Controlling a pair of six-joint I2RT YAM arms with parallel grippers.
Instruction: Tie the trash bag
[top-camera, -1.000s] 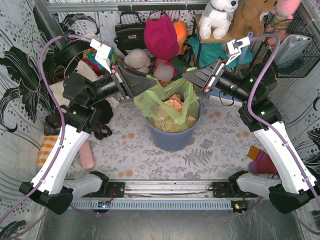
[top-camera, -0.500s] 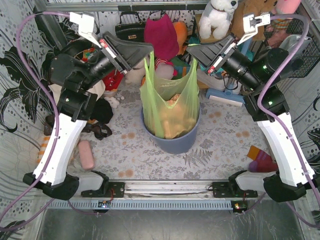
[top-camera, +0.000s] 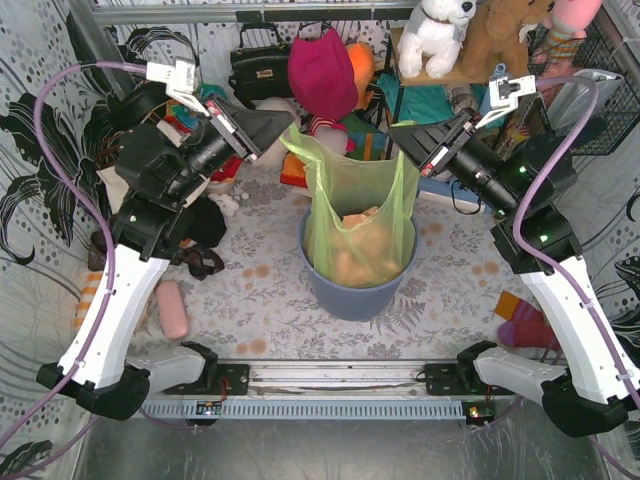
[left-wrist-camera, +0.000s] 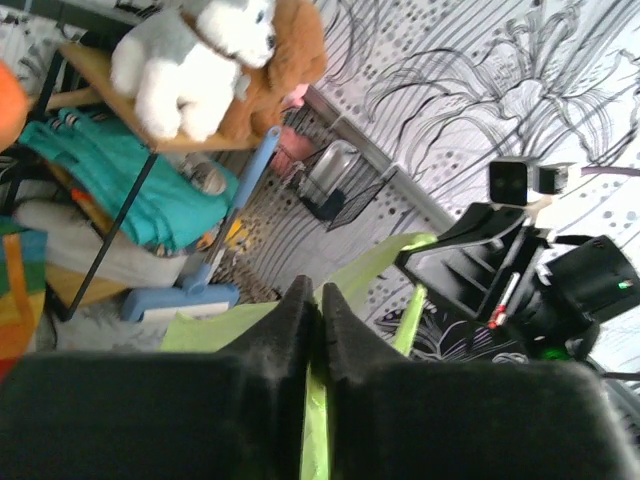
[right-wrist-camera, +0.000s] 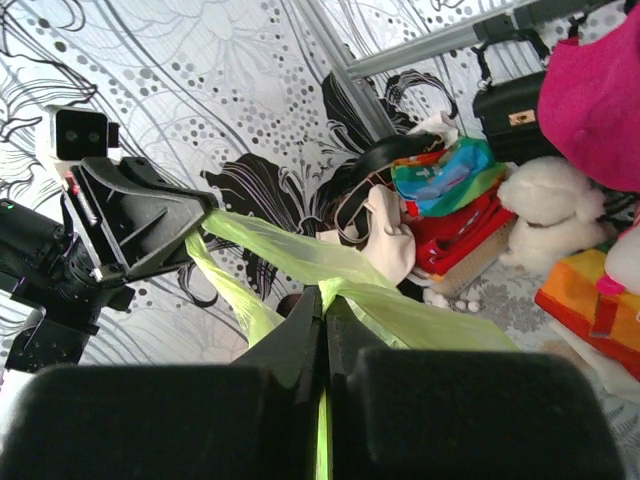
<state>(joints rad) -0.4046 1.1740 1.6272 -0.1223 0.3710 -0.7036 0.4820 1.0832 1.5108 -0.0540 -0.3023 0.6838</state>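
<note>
Two arms, two hands, one bag, one bin. At the middle of the patterned bench (top-camera: 250, 300), the lime-green trash bag (top-camera: 358, 215) stands in a single blue-grey bin (top-camera: 355, 290). Its upper half is drawn up above the rim, and brown crumpled scraps show through the film.

The left arm (top-camera: 125, 290) rises from its base at the near edge. Its elbow is bent high and its forearm angles in toward the centre. The left hand (top-camera: 283, 128) sits at about 10 o'clock from the bin, clamped tight on one top flap of the bag. The left wrist view shows the black fingers (left-wrist-camera: 285, 330) pressed together, with green plastic caught in the seam between them.

The right arm (top-camera: 565, 290) mirrors that pose from the other side. The right hand (top-camera: 398, 135) is at about 2 o'clock, likewise closed on the opposite flap. A strip of green runs out from between its fingers, and the bag's mouth is stretched between the two hands.

At the back, one black handbag (top-camera: 258, 65) hangs at 11 o'clock and one white plush dog (top-camera: 437, 30) sits at 1 o'clock.
</note>
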